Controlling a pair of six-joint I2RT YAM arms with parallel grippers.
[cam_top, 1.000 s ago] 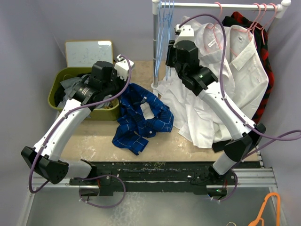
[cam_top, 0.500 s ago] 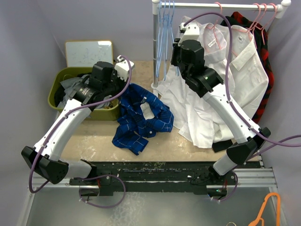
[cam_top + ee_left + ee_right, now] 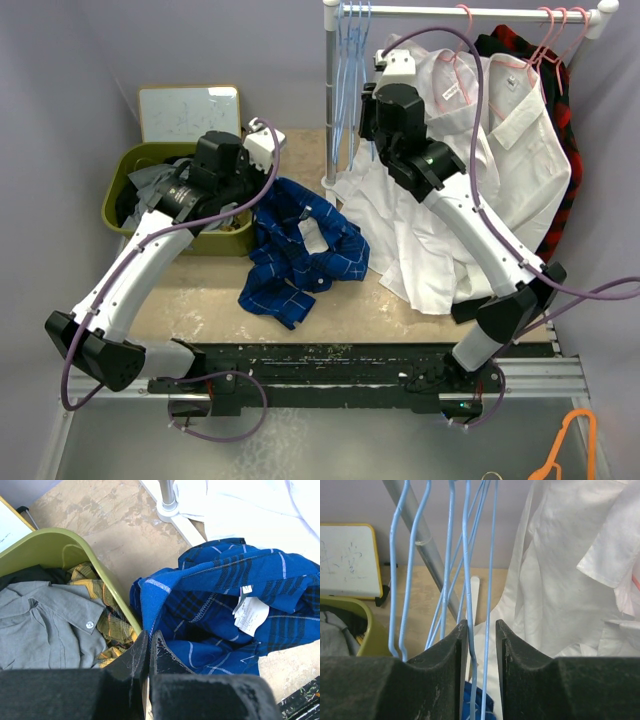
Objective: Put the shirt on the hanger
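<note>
The royal-blue checked shirt (image 3: pixel 305 250) lies crumpled on the table next to the green bin; it also shows in the left wrist view (image 3: pixel 240 580). My left gripper (image 3: pixel 256 192) (image 3: pixel 149 635) is shut on the shirt's upper-left edge, with blue fabric pinched between the fingers. Several light-blue hangers (image 3: pixel 350 50) hang at the left end of the rack. My right gripper (image 3: pixel 364 105) (image 3: pixel 482 625) is up at them, jaws a narrow gap apart. Two light-blue hanger wires (image 3: pixel 467 555) run between the fingers, one touching the left finger (image 3: pixel 455 645).
A green bin (image 3: pixel 120 190) (image 3: pixel 55 542) of clothes stands at the left, a small whiteboard (image 3: pixel 188 112) behind it. The rack pole (image 3: pixel 330 90) stands at the back. White shirts (image 3: pixel 480 170) and a red plaid shirt (image 3: pixel 565 120) hang on pink hangers (image 3: pixel 555 30). An orange hanger (image 3: pixel 570 445) lies on the floor.
My right gripper shifted slightly right and up along the hangers, then came back left. The left arm and the shirt have not moved.
</note>
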